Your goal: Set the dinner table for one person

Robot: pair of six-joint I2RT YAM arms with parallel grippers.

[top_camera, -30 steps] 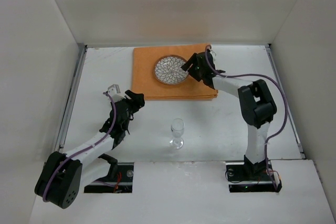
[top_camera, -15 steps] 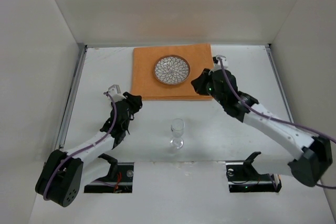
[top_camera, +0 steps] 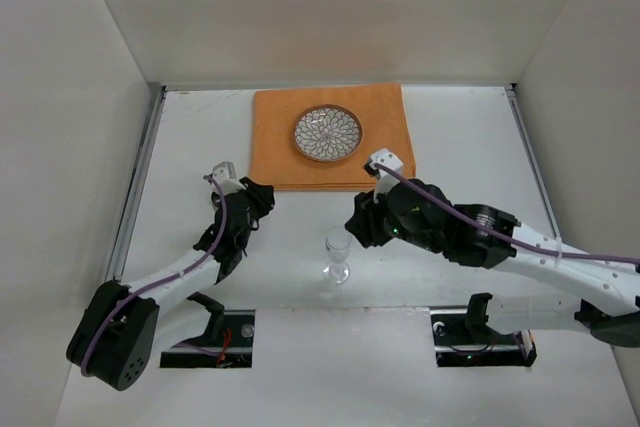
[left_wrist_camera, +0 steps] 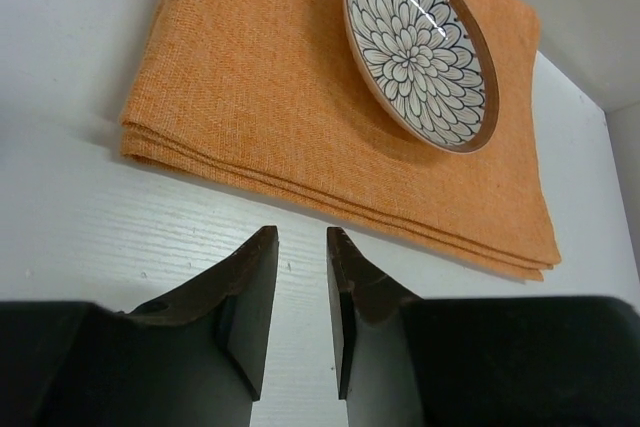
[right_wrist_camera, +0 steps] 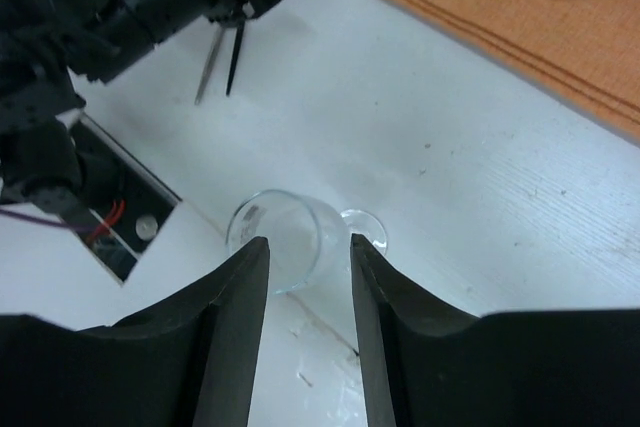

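The dinner table [top_camera: 460,137] fills the floor of the white-walled booth, with thin metal rails along its left and right sides. At its far middle lies a folded orange mat [top_camera: 280,137], and a round plate [top_camera: 327,133] with a flower pattern sits on it. A clear stemmed glass [top_camera: 339,253] stands upright on the bare tabletop near the near edge, between the two arms. The right gripper [top_camera: 356,227] hangs just beside the glass on its far right side. In the wrist view its fingers [right_wrist_camera: 240,297] are partly open and hold nothing, and the glass's rim shows just past their tips. The left gripper [top_camera: 264,193] sits over bare tabletop on the left, aimed at the mat's near edge. Its fingers [left_wrist_camera: 252,282] are parted by a narrow gap with nothing between them.
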